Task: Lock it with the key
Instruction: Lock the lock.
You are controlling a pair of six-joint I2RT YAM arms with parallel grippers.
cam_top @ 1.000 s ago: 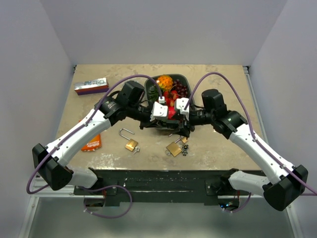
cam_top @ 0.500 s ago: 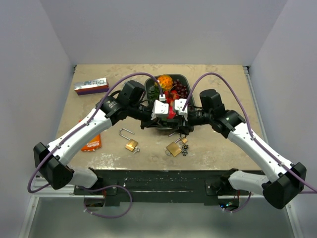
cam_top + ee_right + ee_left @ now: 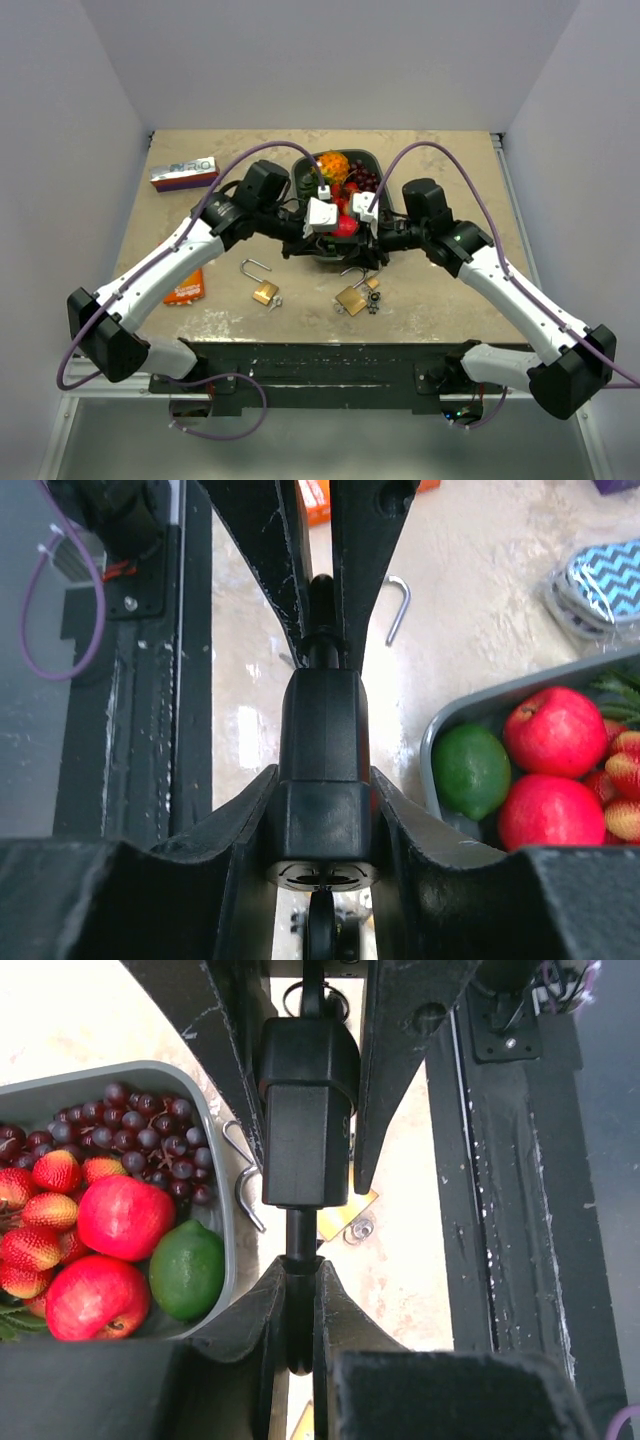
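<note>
A black padlock (image 3: 305,1110) hangs in the air between my two grippers, above the near edge of the grey fruit tray (image 3: 372,156). My left gripper (image 3: 300,1272) is shut on its thin black shackle (image 3: 300,1235). My right gripper (image 3: 324,778) grips the lock's body (image 3: 322,770), both fingers touching its sides. In the right wrist view the keyhole face (image 3: 322,872) points at the camera, with a dark key (image 3: 320,935) in it. In the top view both grippers (image 3: 333,243) (image 3: 362,247) meet and hide the lock.
Three brass padlocks (image 3: 264,291) (image 3: 350,299) lie on the table near the front, with small keys (image 3: 373,302) beside the right one. The tray holds apples, a lime (image 3: 187,1270), grapes and strawberries. A box (image 3: 184,172) and an orange packet (image 3: 184,288) lie at the left.
My right gripper's fingers have come in onto the black padlock's body. Both grippers have shifted slightly toward the tray. The left grip has not changed.
</note>
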